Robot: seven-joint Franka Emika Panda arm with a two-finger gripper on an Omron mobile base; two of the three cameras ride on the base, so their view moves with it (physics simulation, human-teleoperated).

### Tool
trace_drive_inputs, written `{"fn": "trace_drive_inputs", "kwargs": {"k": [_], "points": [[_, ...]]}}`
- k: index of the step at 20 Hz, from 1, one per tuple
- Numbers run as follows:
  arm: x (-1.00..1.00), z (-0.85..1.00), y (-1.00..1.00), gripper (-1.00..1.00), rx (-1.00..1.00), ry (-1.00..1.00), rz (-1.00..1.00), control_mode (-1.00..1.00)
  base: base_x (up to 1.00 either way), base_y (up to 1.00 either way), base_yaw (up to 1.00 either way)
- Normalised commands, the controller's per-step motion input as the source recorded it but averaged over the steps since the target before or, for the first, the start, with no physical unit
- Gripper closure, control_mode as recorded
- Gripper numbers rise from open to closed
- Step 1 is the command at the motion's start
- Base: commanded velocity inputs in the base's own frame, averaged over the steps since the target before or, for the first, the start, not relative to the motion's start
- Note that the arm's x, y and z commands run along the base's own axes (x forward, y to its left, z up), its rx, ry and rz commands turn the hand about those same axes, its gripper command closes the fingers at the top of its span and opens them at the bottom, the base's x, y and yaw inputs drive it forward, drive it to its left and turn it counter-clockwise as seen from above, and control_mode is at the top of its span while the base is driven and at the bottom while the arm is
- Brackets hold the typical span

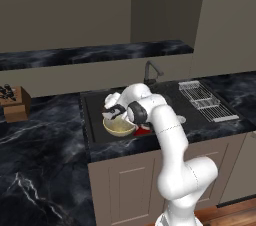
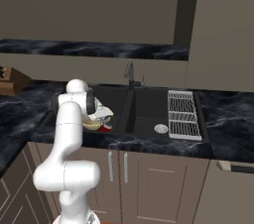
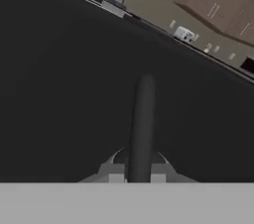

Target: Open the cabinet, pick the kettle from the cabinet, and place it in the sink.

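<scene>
In the hand view my gripper is shut on a dark bar, the kettle's black handle, with the sink's dark floor behind it. From the base views my gripper hangs low inside the left part of the sink. Of the red kettle only a small patch shows below the hand, beside a cream bowl. I cannot tell whether it rests on the basin floor. A dark marble shelf spans the wall above.
A dark faucet rises behind the basin. A silver wire rack covers the sink's right side, with a round drain next to it. A knife block stands on the left counter.
</scene>
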Motion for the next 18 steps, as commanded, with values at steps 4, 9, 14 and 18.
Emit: {"fn": "trace_drive_inputs", "kwargs": {"k": [4,9,14,18], "points": [[-0.23,-0.46,0.06,-1.00,-0.10,0.00,-0.17,-1.00,0.00,0.00,0.00],[-0.23,-0.42,0.08,-1.00,-0.12,0.00,-0.17,-1.00,0.00,0.00,0.00],[-0.21,-0.19,0.06,-1.00,-0.11,0.00,-0.11,-1.00,0.00,0.00,0.00],[-0.01,-0.03,0.20,-1.00,-0.12,-0.03,-0.10,-1.00,0.00,0.00,0.00]]}}
